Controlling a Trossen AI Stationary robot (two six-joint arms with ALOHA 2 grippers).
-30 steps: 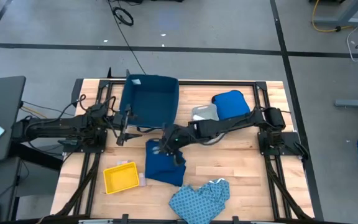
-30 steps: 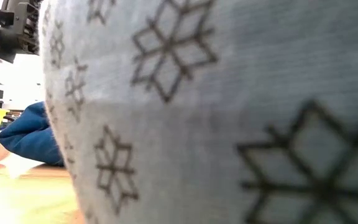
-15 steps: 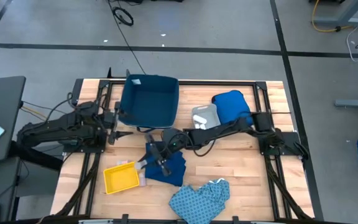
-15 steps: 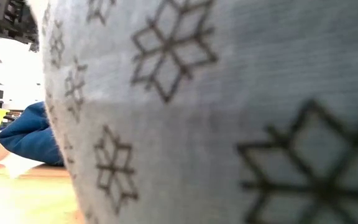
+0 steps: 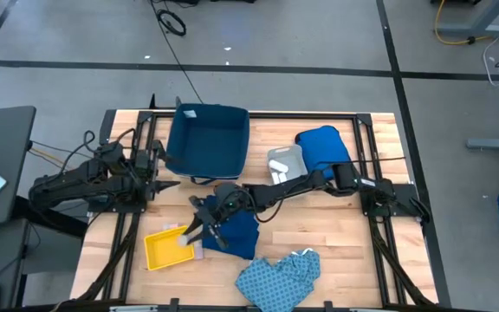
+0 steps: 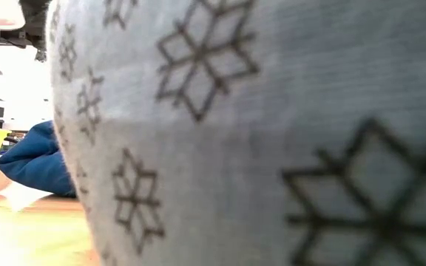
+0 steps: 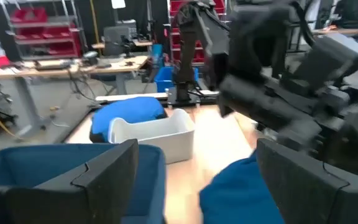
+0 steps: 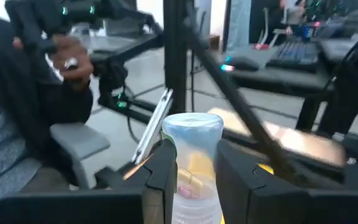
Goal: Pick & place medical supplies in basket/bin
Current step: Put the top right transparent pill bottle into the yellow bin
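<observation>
In the right wrist view my right gripper (image 8: 191, 163) is shut on a small pale cylindrical container (image 8: 192, 134) with a light cap. In the high view that gripper (image 5: 200, 229) hovers between the dark navy garment (image 5: 236, 232) and the yellow tray (image 5: 167, 249). A few white packets (image 5: 197, 252) lie beside the tray. The light blue patterned garment (image 5: 280, 277) lies at the near edge and fills the low view (image 6: 257, 133). My left gripper (image 5: 163, 185) is open, left of the navy bin (image 5: 208, 139); its own view (image 7: 194, 168) shows the fingers wide apart. My right gripper pinches the container between its two fingers (image 8: 164, 168), one on each side of its body (image 8: 188, 180) below the cap. The container stands along the fingers with its capped end past their tips. It is lifted clear of the table.
A light grey tray (image 5: 286, 159) and a royal-blue puffy bundle (image 5: 323, 146) sit right of the bin, at the far side. Bare wood lies near right (image 5: 353, 251). A person's hand (image 8: 67, 59) shows in the room beyond the table.
My right gripper has moved from over the navy garment toward the table's left and near edge, to beside the yellow tray. My left arm has drawn back toward the left edge, away from the bin's near corner.
</observation>
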